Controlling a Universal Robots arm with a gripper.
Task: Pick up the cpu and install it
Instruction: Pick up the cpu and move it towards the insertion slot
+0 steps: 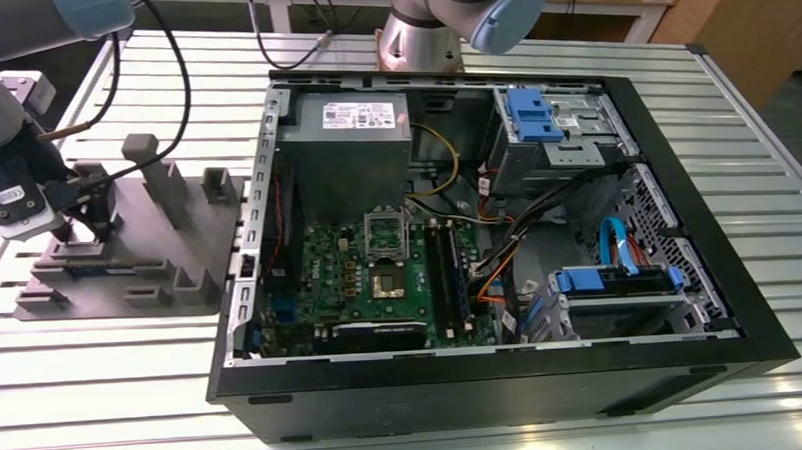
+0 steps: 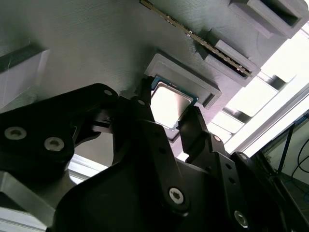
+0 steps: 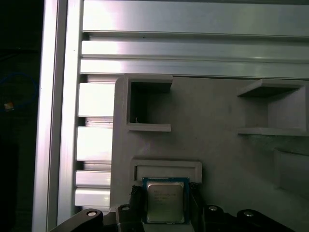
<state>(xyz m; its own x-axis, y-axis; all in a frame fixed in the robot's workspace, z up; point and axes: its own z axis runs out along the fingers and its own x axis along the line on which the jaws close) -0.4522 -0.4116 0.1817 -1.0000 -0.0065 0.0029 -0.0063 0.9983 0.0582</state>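
The cpu [image 3: 165, 203], a small square chip with a shiny silver top, sits between my gripper's [image 3: 165, 199] two black fingers [image 3: 137, 199], which press on its opposite edges. In the second wrist view the cpu [image 2: 169, 102] is in the gripper [image 2: 169, 105] just beside the raised square pocket [image 2: 189, 79] of the grey fixture block. In the exterior view the gripper [image 1: 81, 234] hangs low over that fixture block [image 1: 135, 259] at the view's left. The bare cpu socket [image 1: 386, 286] lies on the green motherboard inside the open computer case, its metal frame [image 1: 385, 230] flipped up.
The black computer case [image 1: 514, 381] lies open on the slatted aluminium table [image 1: 113, 375]. Grey posts [image 1: 142, 154] rise from the fixture beside the gripper. A memory stick [image 2: 193, 36] stands in a fixture slot. Cables, a power supply [image 1: 350, 117] and blue drive bays fill the case. Another arm's base [image 1: 428, 29] stands behind.
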